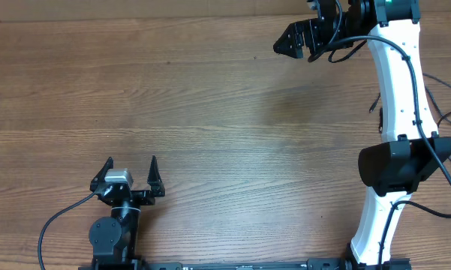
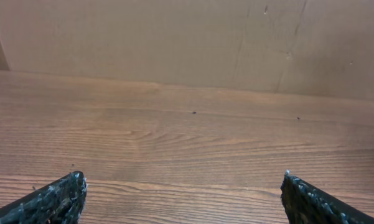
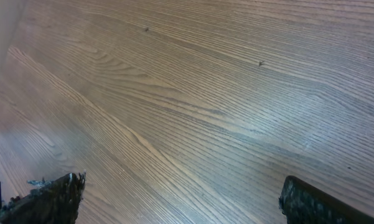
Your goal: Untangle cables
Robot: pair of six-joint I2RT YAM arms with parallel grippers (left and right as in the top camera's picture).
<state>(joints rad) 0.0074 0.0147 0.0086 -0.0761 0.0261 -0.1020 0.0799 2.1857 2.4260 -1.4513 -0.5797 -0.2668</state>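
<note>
Your left gripper point(image 1: 131, 160) sits at the near-left of the counter point(image 1: 210, 112). Its fingers point(image 1: 153, 163) point toward the far side, and its arm base point(image 1: 109, 234) lies just nearer to you, at the near edge. Your right gripper point(image 1: 284, 43) hangs over the far edge, right of centre, pointing left. The right arm point(image 1: 396, 90) runs from the near-right corner along the right side to reach it. The two grippers are well apart.

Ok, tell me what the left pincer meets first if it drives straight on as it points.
The way looks free: ahead of the open left pincer lies only bare table. Beyond stands the beige wall, likely the first obstacle, unless the pincer tilts down onto the wood.
</note>
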